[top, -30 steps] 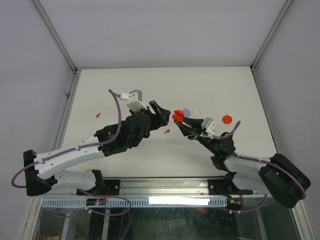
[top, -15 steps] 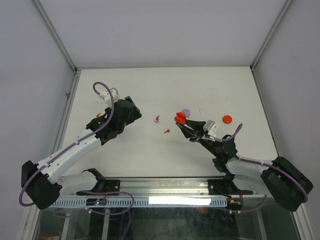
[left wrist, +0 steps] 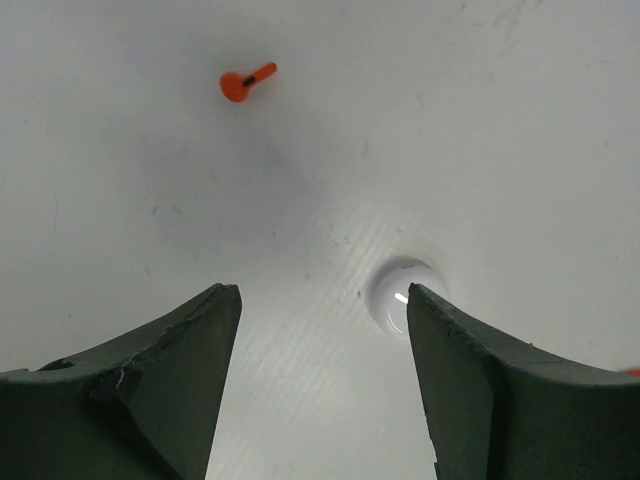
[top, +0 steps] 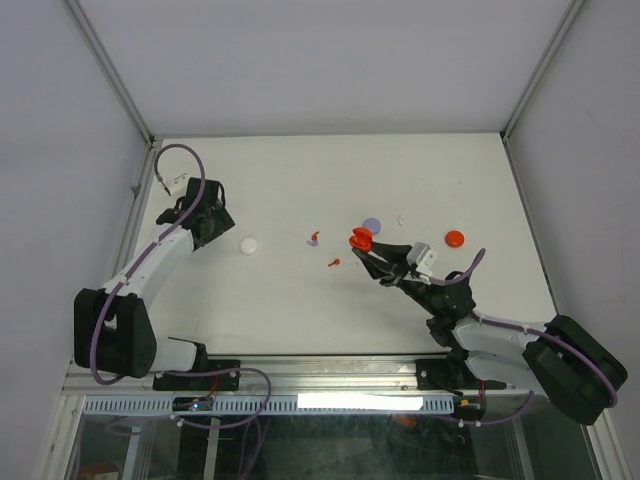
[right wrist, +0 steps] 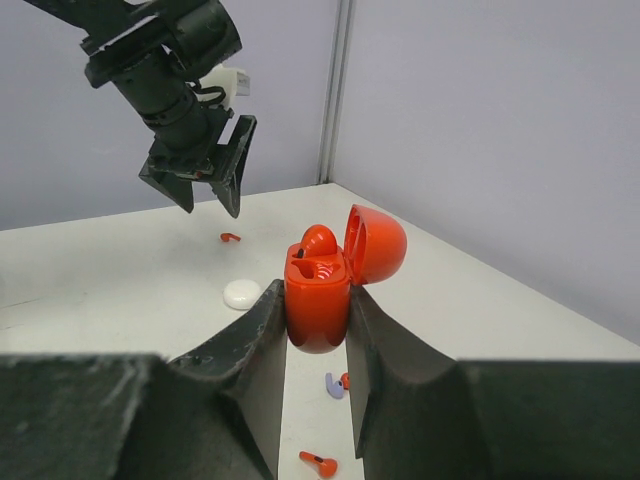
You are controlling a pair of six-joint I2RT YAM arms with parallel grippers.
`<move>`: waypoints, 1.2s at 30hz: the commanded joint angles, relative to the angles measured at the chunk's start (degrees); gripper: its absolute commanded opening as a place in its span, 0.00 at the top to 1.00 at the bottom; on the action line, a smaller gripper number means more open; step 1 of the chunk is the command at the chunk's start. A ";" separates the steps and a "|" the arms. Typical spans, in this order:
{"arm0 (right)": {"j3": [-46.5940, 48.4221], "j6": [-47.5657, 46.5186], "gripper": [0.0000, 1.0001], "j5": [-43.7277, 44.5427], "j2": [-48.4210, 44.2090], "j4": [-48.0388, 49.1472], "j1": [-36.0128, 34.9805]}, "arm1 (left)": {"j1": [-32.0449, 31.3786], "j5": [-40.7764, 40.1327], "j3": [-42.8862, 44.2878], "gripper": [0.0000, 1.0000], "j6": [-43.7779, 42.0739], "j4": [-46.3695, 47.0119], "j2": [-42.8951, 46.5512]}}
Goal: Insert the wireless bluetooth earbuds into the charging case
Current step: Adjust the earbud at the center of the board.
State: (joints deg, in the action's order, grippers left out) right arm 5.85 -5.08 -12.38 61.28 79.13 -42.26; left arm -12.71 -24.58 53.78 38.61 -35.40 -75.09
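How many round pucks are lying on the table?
3: a white puck left of centre, a purple puck just behind the open red case, a red puck right of it. More may be hidden.

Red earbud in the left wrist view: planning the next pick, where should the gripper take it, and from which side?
Probably from straight above, at the round head: the red earbud lies flat on the table with its thin stem pointing sideways. The open left gripper should close across the stem's line.
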 commanded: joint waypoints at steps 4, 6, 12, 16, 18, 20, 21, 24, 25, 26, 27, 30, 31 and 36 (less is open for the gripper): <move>-0.09 -0.54 1.00 -0.24 -1.52 1.82 -0.10 | 8.02 5.44 10.62 0.32 -6.64 4.09 -10.37; -0.04 -0.59 1.00 -0.10 -1.43 1.68 -0.10 | 9.60 6.37 14.11 0.32 -8.12 4.50 -14.41; -0.14 -0.88 1.00 -0.10 -1.40 1.77 -0.11 | 13.04 7.74 22.85 0.32 -10.45 3.80 -26.31; -0.17 -1.07 1.00 -0.05 -1.90 1.33 -0.10 | 13.71 6.99 25.66 0.32 -11.24 3.76 -30.61; -0.22 -1.07 1.00 -0.22 -2.08 1.20 -0.10 | 13.86 6.83 27.04 0.32 -11.95 3.69 -32.55; -0.22 -0.99 1.00 -0.44 -2.12 1.28 -0.10 | 14.02 6.67 28.09 0.32 -12.59 3.67 -34.41; -0.22 -1.05 1.00 -0.49 -2.11 1.29 -0.10 | 14.03 6.65 28.47 0.32 -12.87 3.60 -35.11; -0.35 -1.16 1.00 -0.51 -2.24 1.31 -0.10 | 14.21 6.61 29.30 0.32 -13.49 3.41 -37.00; -0.39 -1.22 1.00 -0.46 -2.29 1.16 -0.10 | 14.35 6.64 29.42 0.32 -13.62 3.27 -37.59; -0.33 -1.24 1.00 -0.34 -2.43 0.92 -0.10 | 14.38 6.72 29.45 0.32 -13.72 3.23 -38.18; -0.25 -1.25 1.00 -0.37 -2.47 0.59 -0.10 | 14.37 6.81 29.45 0.33 -13.88 3.05 -38.73; -0.13 -1.25 1.00 -0.83 -2.65 0.15 -0.10 | 14.32 7.07 29.30 0.33 -14.16 2.44 -39.88; -0.13 -1.25 1.00 -0.86 -2.67 0.14 -0.10 | 14.32 7.54 29.21 0.33 -14.17 2.12 -40.03; -0.04 -1.25 1.00 -0.67 -2.89 -0.09 -0.10 | 14.31 9.17 27.27 0.33 -14.35 0.42 -38.95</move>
State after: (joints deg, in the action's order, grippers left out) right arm 5.74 -5.34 -12.86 59.59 77.03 -42.26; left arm 1.21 -17.21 81.06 25.82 -33.69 -115.31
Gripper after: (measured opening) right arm 0.283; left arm 0.669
